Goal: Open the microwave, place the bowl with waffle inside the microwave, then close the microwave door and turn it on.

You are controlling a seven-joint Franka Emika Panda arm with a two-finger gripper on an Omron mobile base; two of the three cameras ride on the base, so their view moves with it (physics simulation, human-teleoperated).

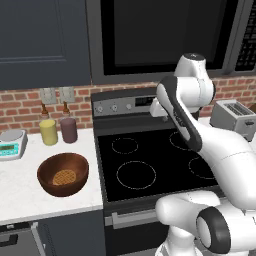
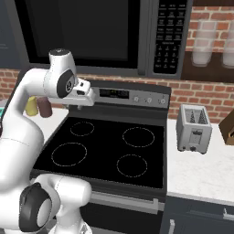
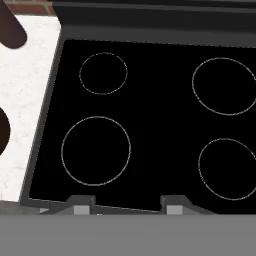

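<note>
Step in hand: opening the microwave (image 1: 165, 37); microwave door (image 2: 82, 29) shut. Gripper (image 3: 124, 206) hanging over the stove (image 3: 150, 120), fingers parted, holding nothing. Bowl (image 1: 63, 174) with waffle (image 1: 64, 177) resting on the counter (image 1: 20, 185) left of the stove. Next, likely: raise hand toward door edge.

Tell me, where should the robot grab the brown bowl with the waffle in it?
Best on the rim of the bowl, coming down from above, one finger inside and one outside. It stands upright and open on the counter, too wide to pinch whole, and the waffle lies flat in the middle, leaving the rim free.
</note>
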